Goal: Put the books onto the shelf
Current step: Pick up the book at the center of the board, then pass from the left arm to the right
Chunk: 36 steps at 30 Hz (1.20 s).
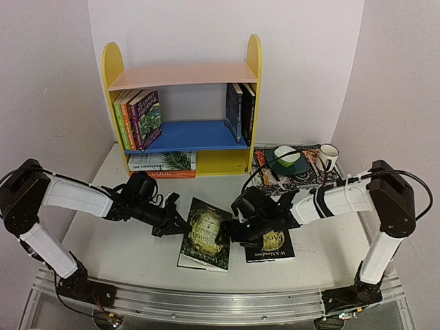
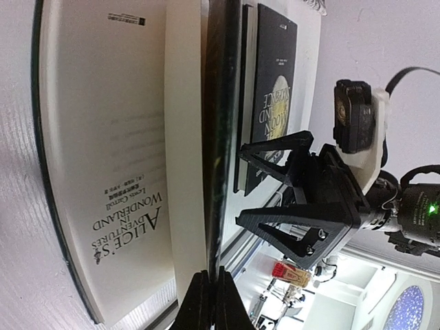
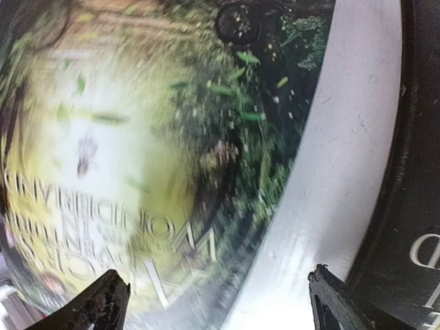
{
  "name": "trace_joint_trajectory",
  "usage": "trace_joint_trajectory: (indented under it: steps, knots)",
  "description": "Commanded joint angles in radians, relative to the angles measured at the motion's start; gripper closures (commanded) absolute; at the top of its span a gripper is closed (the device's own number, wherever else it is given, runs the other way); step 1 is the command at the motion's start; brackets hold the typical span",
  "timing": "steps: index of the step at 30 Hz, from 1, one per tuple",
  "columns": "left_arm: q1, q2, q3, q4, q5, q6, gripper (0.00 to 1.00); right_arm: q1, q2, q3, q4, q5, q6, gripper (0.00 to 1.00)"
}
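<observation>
A dark green Alice in Wonderland book [image 1: 206, 234] lies on the table in front of the shelf [image 1: 115, 63]. A black book [image 1: 269, 245] lies just to its right. My left gripper [image 1: 180, 223] is at the green book's left edge, shut on the lifted front cover [image 2: 214, 172], with the title page [image 2: 117, 172] showing beneath. My right gripper [image 1: 230, 234] hovers open over that book's right edge. In the right wrist view its fingertips [image 3: 103, 302] straddle the blurred cover [image 3: 137, 137] without touching it. Several books [image 1: 141, 117] stand on the blue board.
More books [image 1: 240, 110] stand at the blue board's right end and two lie flat [image 1: 161, 165] on the yellow base. A patterned mat [image 1: 265, 161] at the back right carries a green cup [image 1: 287, 158] and a white mug [image 1: 328, 157].
</observation>
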Motion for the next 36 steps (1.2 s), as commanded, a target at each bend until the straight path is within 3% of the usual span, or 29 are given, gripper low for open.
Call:
trace_joint_trajectory:
  steps: [1, 4, 7, 10, 13, 18, 22, 29, 33, 36]
  knots:
    - [0.034, -0.091, 0.011, 0.040, 0.052, -0.055, 1.00, 0.002, -0.166, -0.038, -0.016, 0.024, -0.269, 0.10]
    - [0.046, -0.111, 0.024, 0.040, 0.096, -0.059, 1.00, 0.003, -0.269, -0.058, -0.045, 0.037, -0.519, 0.13]
    - [0.047, -0.125, 0.044, 0.039, 0.134, -0.068, 1.00, 0.005, -0.341, -0.084, -0.059, 0.117, -0.732, 0.06]
    - [0.048, -0.151, 0.057, 0.039, 0.160, -0.076, 1.00, 0.020, -0.413, -0.193, 0.097, 0.187, -1.003, 0.02]
    - [0.047, -0.180, 0.063, 0.039, 0.173, -0.085, 1.00, 0.032, -0.459, -0.325, 0.298, 0.138, -1.311, 0.02]
    - [0.048, -0.215, 0.075, 0.039, 0.200, -0.093, 1.00, 0.033, -0.427, -0.335, 0.310, 0.094, -1.660, 0.02]
    - [0.048, -0.230, 0.075, 0.040, 0.220, -0.095, 1.00, 0.033, -0.368, -0.411, 0.507, 0.046, -1.958, 0.02]
    - [0.047, -0.239, 0.064, 0.039, 0.240, -0.090, 1.00, 0.039, -0.213, -0.429, 0.824, 0.115, -2.207, 0.02]
    - [0.048, -0.233, 0.060, 0.039, 0.242, -0.083, 1.00, 0.041, -0.128, -0.426, 1.047, 0.123, -2.227, 0.02]
    - [0.047, -0.219, 0.058, 0.039, 0.250, -0.080, 1.00, 0.044, -0.113, -0.413, 1.085, 0.110, -2.218, 0.04]
